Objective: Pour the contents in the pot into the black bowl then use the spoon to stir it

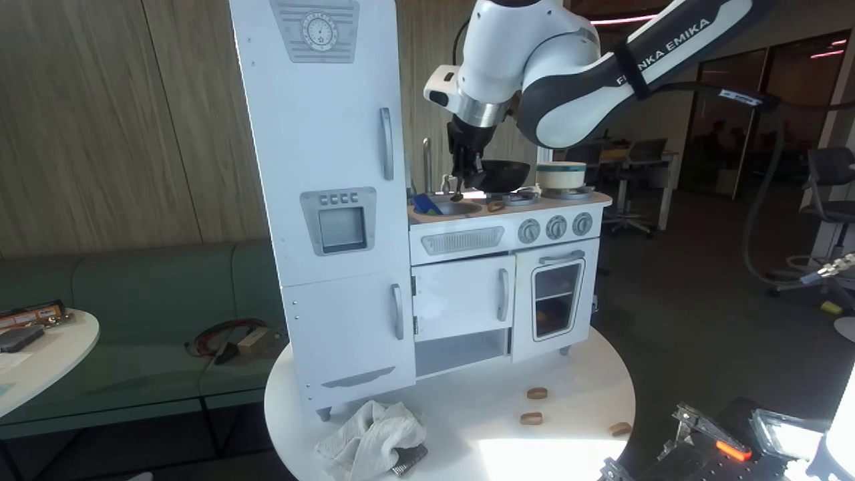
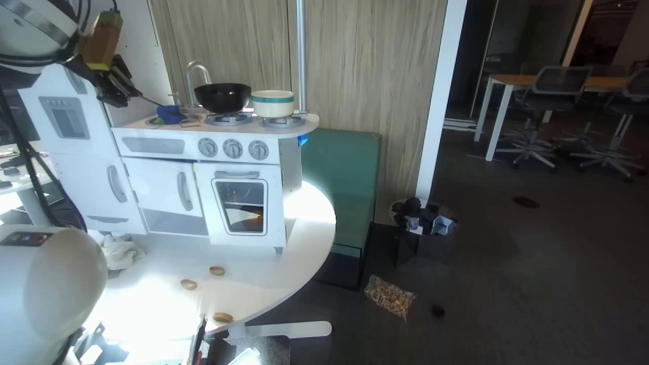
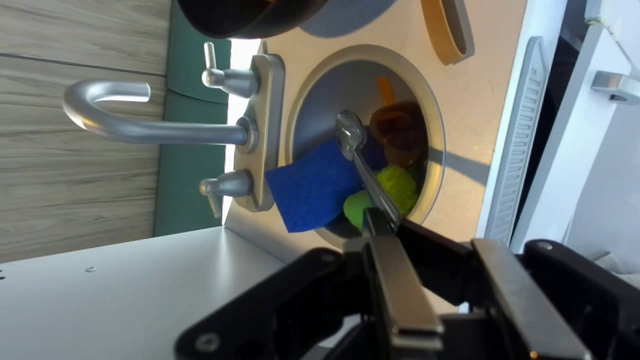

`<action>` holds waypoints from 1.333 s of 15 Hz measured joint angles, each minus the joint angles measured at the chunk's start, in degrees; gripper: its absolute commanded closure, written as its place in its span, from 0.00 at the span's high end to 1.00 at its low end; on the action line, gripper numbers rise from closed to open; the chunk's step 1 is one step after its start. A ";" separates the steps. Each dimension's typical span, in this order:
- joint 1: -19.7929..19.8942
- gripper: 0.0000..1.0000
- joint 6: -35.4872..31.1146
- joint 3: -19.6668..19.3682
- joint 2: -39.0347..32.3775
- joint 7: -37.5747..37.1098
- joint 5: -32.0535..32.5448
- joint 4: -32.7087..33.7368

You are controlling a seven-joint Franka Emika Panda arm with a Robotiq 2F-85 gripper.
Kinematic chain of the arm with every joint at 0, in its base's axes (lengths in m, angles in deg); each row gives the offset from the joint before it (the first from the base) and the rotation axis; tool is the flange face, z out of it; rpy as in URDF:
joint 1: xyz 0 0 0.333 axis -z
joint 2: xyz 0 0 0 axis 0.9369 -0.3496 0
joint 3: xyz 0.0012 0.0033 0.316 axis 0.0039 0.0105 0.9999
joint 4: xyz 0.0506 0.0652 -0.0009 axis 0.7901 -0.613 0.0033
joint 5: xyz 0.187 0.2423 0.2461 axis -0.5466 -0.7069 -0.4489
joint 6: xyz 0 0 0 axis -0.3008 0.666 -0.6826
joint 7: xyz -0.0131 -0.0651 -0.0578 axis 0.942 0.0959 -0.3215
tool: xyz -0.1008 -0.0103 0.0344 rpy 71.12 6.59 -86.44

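White toy kitchen stands on a round table. My claw: pinched tight, by the sink. Black bowl: at the burner nearer the sink. Teal-banded pot: on the far burner, beside the bowl. Metal spoon: handle in my grip, head over the sink.

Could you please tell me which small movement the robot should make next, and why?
Probably it should raise the spoon before going toward the black bowl: the jaws hold its handle, its head is over the sink, and in both exterior views it appears lower than the bowl's rim.
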 measured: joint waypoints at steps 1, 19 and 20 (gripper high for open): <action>-0.08 0.04 1.14 0.40 1.10 -1.20 0.10 0.39; 2.60 0.04 7.69 -4.21 11.50 -15.46 -13.79 8.93; 3.19 0.04 7.68 -5.11 11.06 -15.41 -14.72 9.47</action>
